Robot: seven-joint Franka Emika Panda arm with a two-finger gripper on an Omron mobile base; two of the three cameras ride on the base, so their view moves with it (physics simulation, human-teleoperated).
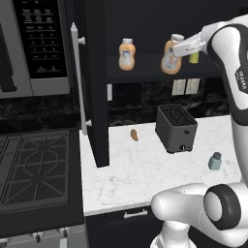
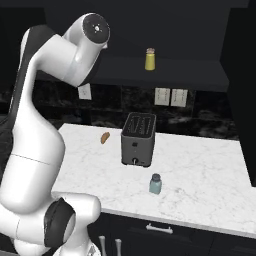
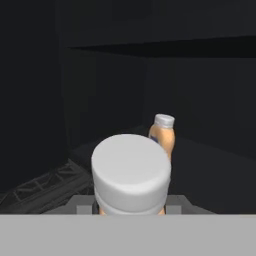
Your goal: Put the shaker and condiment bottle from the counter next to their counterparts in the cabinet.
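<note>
Two orange condiment bottles show at the open cabinet (image 1: 97, 97) as I watch from the remote station: one, the condiment bottle (image 1: 170, 59), is clamped near its neck in my gripper (image 1: 177, 49), tilted a little and hanging at the front edge of the dark shelf, while its counterpart (image 1: 126, 54) stands upright on that shelf, well off to the gripper's left in the left base view. Through the hand view the held bottle's white cap (image 3: 131, 172) sits right in front of the lens, and the other bottle (image 3: 162, 133) stands beyond it, deeper in the cabinet. Just past the gripper on its far side, the yellow-green shaker (image 2: 149, 59) with the tan cap stands on the same shelf. Well below the gripper, on the white marble counter (image 2: 210, 170), the pale blue-grey shaker (image 2: 155, 184) stands upright, near the front edge, with the black toaster (image 2: 138, 139) behind it and a small brown item (image 2: 105, 137) lying off to the toaster's side. Left of the cabinet door's long silver handle (image 1: 77, 77) hangs the steel microwave (image 1: 36, 46), above the black stove top (image 1: 36, 167).
</note>
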